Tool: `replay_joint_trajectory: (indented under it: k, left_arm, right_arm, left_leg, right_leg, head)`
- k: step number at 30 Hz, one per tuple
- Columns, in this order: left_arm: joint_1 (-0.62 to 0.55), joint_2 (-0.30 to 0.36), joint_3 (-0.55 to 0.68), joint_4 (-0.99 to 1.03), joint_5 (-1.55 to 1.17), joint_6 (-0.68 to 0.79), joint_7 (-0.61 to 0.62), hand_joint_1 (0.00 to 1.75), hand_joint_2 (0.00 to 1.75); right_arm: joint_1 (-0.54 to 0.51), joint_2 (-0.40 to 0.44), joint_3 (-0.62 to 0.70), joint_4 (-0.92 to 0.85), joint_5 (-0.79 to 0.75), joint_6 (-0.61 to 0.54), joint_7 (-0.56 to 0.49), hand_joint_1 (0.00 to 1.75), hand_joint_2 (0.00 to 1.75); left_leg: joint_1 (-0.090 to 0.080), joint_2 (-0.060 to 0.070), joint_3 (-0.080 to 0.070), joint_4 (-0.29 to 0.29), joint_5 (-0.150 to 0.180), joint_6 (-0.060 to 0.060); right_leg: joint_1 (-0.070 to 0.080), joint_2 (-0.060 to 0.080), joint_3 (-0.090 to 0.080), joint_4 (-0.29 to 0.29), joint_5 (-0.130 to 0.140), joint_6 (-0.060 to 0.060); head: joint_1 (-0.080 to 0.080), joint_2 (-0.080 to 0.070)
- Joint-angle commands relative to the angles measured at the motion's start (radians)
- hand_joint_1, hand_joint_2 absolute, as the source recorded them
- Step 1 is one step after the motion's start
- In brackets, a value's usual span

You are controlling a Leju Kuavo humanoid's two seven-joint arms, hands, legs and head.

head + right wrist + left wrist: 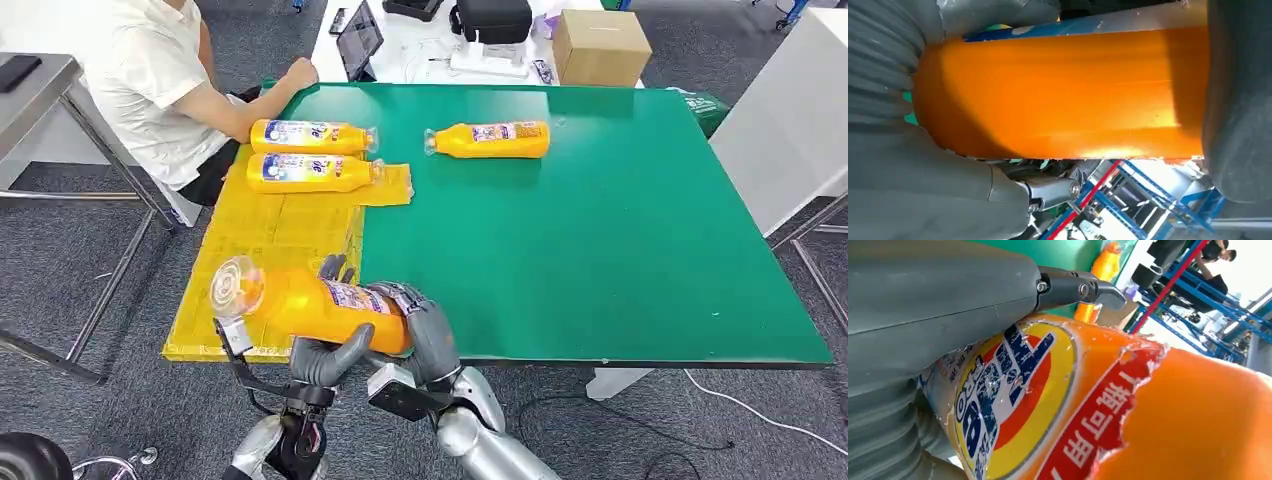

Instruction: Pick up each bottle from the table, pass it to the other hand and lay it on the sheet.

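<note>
Low in the head view, both robot hands are at one orange bottle (310, 300) at the near edge of the green table (620, 250). That bottle lies roughly on its side, its clear cap end pointing toward the robot's left, and it sits over the near part of the yellow sheet (270, 240) that covers the table's left side. From below, the left hand (325, 358) lies open against the bottle, thick grey thumb curled against its underside. On the bottle's base end rests the right hand (425, 325), with its fingers closed over the labelled part. The left wrist view shows the blue, red and yellow label (1013, 390) close up, a dark fingertip (1083, 290) clear of the bottle's side. Seen from the right wrist, plain orange plastic is clamped between grey ribbed cover and grey finger.

Two more orange bottles (312, 137) (312, 173) lie on the far part of the sheet, side by side and nearly touching, caps pointing right. A fourth bottle (490, 140) lies on bare green table further right, apart from the sheet, cap pointing left.

A person in a white shirt (160, 90) sits at the far left corner, one hand (300, 72) resting on the table edge. A cardboard box (600, 47) stands beyond the table.
</note>
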Motion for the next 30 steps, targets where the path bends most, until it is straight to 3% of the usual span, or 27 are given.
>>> replay_joint_trajectory:
  k: [1, 2, 4, 5, 6, 7, 8, 11, 12, 20, 22, 23, 26, 28, 30]
  left_arm:
    - [-0.059, -0.010, -0.021, -0.001, 0.046, -0.055, 0.009, 1.54, 1.75]
    - [-0.060, -0.011, -0.018, -0.013, 0.046, -0.060, -0.002, 1.75, 1.75]
    - [-0.055, -0.008, -0.016, -0.038, 0.031, -0.066, -0.030, 1.75, 1.75]
    - [-0.051, -0.008, -0.014, -0.046, 0.031, -0.066, -0.031, 1.75, 1.75]
    - [-0.048, -0.007, -0.011, -0.055, 0.030, -0.067, -0.033, 1.75, 1.75]
    - [-0.048, -0.007, -0.011, -0.055, 0.030, -0.067, -0.033, 1.75, 1.75]
    - [-0.047, -0.006, -0.007, -0.059, 0.027, -0.065, -0.036, 1.75, 1.75]
    - [-0.042, -0.006, 0.010, -0.065, 0.023, -0.055, -0.047, 1.75, 1.75]
    - [-0.040, -0.009, 0.024, -0.069, 0.021, -0.052, -0.049, 1.75, 1.75]
    - [-0.052, -0.005, 0.066, -0.078, -0.007, -0.018, -0.074, 1.75, 1.75]
    - [-0.066, 0.013, 0.082, -0.068, -0.095, 0.065, -0.094, 1.75, 1.75]
    - [-0.087, 0.024, 0.099, -0.040, -0.202, 0.180, -0.119, 1.75, 1.75]
    - [-0.117, 0.042, 0.133, -0.004, -0.225, 0.206, -0.120, 1.75, 1.75]
    - [-0.125, 0.052, 0.151, 0.011, -0.261, 0.238, -0.118, 1.75, 1.75]
    - [-0.128, 0.065, 0.173, 0.016, -0.389, 0.360, -0.157, 1.75, 1.75]
  right_arm:
    - [-0.037, -0.008, 0.173, 0.086, -0.023, 0.037, -0.004, 1.75, 1.75]
    - [-0.036, -0.006, 0.183, 0.094, -0.029, 0.041, -0.004, 1.75, 1.75]
    - [-0.034, -0.004, 0.193, 0.110, -0.043, 0.051, -0.004, 1.75, 1.75]
    - [-0.034, -0.004, 0.196, 0.117, -0.049, 0.053, -0.004, 1.54, 1.75]
    - [-0.037, -0.001, 0.197, 0.137, -0.057, 0.062, -0.004, 0.16, 1.75]
    - [-0.037, -0.001, 0.197, 0.137, -0.057, 0.062, -0.004, 0.16, 1.75]
    - [-0.038, 0.000, 0.196, 0.145, -0.063, 0.064, -0.004, 0.00, 1.75]
    - [-0.040, 0.007, 0.192, 0.178, -0.058, 0.055, -0.004, 0.00, 1.75]
    - [-0.050, 0.011, 0.213, 0.202, -0.017, 0.011, -0.004, 0.00, 0.00]
    - [-0.047, 0.017, 0.222, 0.217, 0.000, -0.013, -0.004, 0.00, 0.00]
    - [-0.047, 0.012, 0.226, 0.231, 0.022, -0.043, -0.004, 0.00, 0.00]
    - [-0.048, 0.006, 0.217, 0.242, 0.031, -0.071, -0.004, 0.00, 0.00]
    - [-0.055, -0.019, 0.197, 0.229, 0.044, -0.113, -0.004, 0.00, 0.00]
    - [-0.046, -0.033, 0.144, 0.199, 0.071, -0.115, -0.004, 0.00, 0.00]
    - [-0.018, -0.047, 0.051, 0.149, 0.112, -0.115, -0.004, 0.00, 0.00]
  left_leg:
    - [0.000, -0.001, 0.005, -0.001, -0.002, 0.002]
    - [0.001, 0.000, 0.004, 0.000, -0.001, 0.002]
    - [0.001, -0.001, 0.001, 0.000, 0.000, 0.001]
    - [0.001, -0.001, 0.003, 0.000, -0.001, 0.001]
    - [0.000, -0.002, 0.003, 0.000, -0.001, 0.001]
    - [0.001, -0.001, 0.002, 0.000, -0.001, 0.001]
    - [0.001, -0.002, 0.004, 0.000, -0.001, 0.001]
    - [0.000, -0.002, 0.004, -0.001, -0.001, 0.002]
    - [0.000, -0.001, 0.002, 0.000, -0.001, 0.001]
    - [0.001, -0.002, 0.003, 0.000, -0.001, 0.002]
    - [0.001, -0.001, 0.002, -0.001, 0.000, 0.001]
    - [0.001, -0.002, 0.004, -0.001, -0.001, 0.001]
    - [0.001, -0.003, 0.004, -0.001, 0.000, 0.001]
    - [0.000, -0.001, 0.002, -0.001, 0.000, 0.001]
    - [0.000, -0.002, 0.003, -0.002, 0.000, 0.001]
  right_leg:
    - [0.001, -0.003, 0.006, -0.001, -0.002, -0.003]
    - [0.002, -0.001, 0.004, -0.001, -0.001, -0.003]
    - [0.001, -0.002, 0.002, 0.000, -0.001, -0.002]
    - [0.002, -0.003, 0.004, -0.001, -0.002, -0.003]
    - [0.001, -0.003, 0.004, -0.001, -0.002, -0.002]
    - [0.001, -0.002, 0.002, -0.001, -0.001, -0.002]
    - [0.002, -0.003, 0.005, -0.001, -0.002, -0.003]
    - [0.001, -0.003, 0.005, -0.001, -0.002, -0.002]
    - [0.001, -0.002, 0.003, -0.001, -0.001, -0.002]
    - [0.002, -0.004, 0.004, -0.001, -0.002, -0.003]
    - [0.001, -0.002, 0.002, -0.001, -0.001, -0.002]
    - [0.002, -0.003, 0.004, -0.001, -0.001, -0.003]
    - [0.001, -0.005, 0.004, -0.002, -0.001, -0.003]
    - [0.000, -0.003, 0.002, -0.001, 0.000, -0.002]
    - [0.001, -0.004, 0.003, -0.002, 0.000, -0.002]
  head:
    - [0.000, 0.000]
    - [0.000, 0.000]
    - [0.000, 0.000]
    - [0.000, 0.000]
    - [0.000, 0.000]
    - [0.000, 0.000]
    - [0.000, 0.000]
    - [0.000, 0.000]
    - [0.000, 0.000]
    - [0.000, 0.000]
    - [0.000, 0.000]
    - [0.000, 0.000]
    - [0.000, 0.000]
    - [-0.001, 0.000]
    - [0.000, 0.000]
